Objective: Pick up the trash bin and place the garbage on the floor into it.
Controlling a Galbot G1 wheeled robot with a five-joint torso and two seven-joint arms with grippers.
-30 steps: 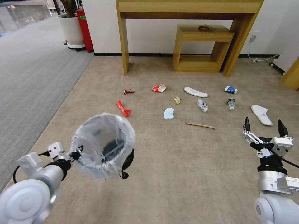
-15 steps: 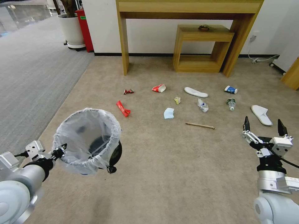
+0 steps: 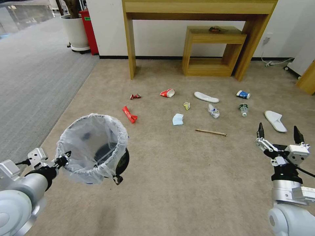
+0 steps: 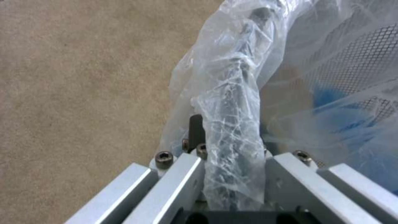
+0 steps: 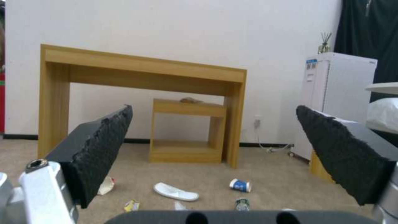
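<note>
In the lower left of the head view the left gripper (image 3: 65,158) is clamping the bag-wrapped rim of the trash bin (image 3: 93,147), holding it off the floor (image 3: 183,170). The bin is tilting, its axis leaning so the open mouth is facing up and toward the camera.

At lower right the right gripper (image 3: 279,137) is hovering with its fingers spread wide, gripping nothing.

The garbage is lying well apart from the bin across mid-frame: a red wrapper (image 3: 130,114), a blue paper (image 3: 178,119), a wooden stick (image 3: 211,132), a slipper (image 3: 206,97) and a blue cup (image 3: 243,94). Nothing is standing between them and the bin.

The left wrist view is showing the crinkled bag (image 4: 232,102) pinched between the fingers and black mesh behind it; the right wrist view is showing a wooden desk (image 5: 141,67) and a white cabinet (image 5: 338,93).
</note>
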